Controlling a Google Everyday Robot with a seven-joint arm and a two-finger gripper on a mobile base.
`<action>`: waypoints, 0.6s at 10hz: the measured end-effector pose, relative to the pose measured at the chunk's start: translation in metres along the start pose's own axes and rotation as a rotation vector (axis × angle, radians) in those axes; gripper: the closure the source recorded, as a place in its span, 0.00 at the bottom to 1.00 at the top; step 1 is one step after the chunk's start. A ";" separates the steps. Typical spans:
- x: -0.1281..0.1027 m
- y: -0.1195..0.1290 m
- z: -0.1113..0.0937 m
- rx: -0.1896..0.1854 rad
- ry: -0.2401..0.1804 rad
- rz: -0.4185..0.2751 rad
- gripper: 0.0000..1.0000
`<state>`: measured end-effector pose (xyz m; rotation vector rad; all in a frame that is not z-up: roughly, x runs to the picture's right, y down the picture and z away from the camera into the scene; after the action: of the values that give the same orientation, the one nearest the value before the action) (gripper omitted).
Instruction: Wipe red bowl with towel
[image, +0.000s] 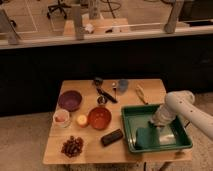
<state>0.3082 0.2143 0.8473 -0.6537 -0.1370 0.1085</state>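
Worktop: light wooden table (95, 151), centre of the frame; it carries all task items.
Arm: white robot arm (179, 102) enters from the right edge. It bends at a rounded joint and angles down and left into the tray.
Tray: green rectangular plastic tray (145, 107), lower right of the worktop.
Bowl: round red bowl (99, 118), centre of the worktop. It sits left of the tray, apart from it and untouched.
Towel: dark teal-green folded cloth (168, 136), apparently the towel, lying on the tray floor at its lower left.
Tool: tool (160, 123) is low inside the tray, just above or at the towel's upper edge. Contact cannot be confirmed.
Tool state: cannot tell whether it is open, closed or gripping.
Step in hand: judged as towel acquisition; wiping has not begun.
Next move: secure the cloth, lift it clear of the tray wall, carry it left to the bowl, then press it into the bowl and sweep.
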 end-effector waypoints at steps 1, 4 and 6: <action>-0.003 0.002 0.000 -0.008 -0.009 -0.006 0.96; -0.019 -0.001 -0.029 -0.014 -0.037 -0.010 1.00; -0.043 -0.010 -0.066 0.010 -0.062 -0.037 1.00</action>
<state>0.2773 0.1607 0.7973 -0.6374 -0.2082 0.0935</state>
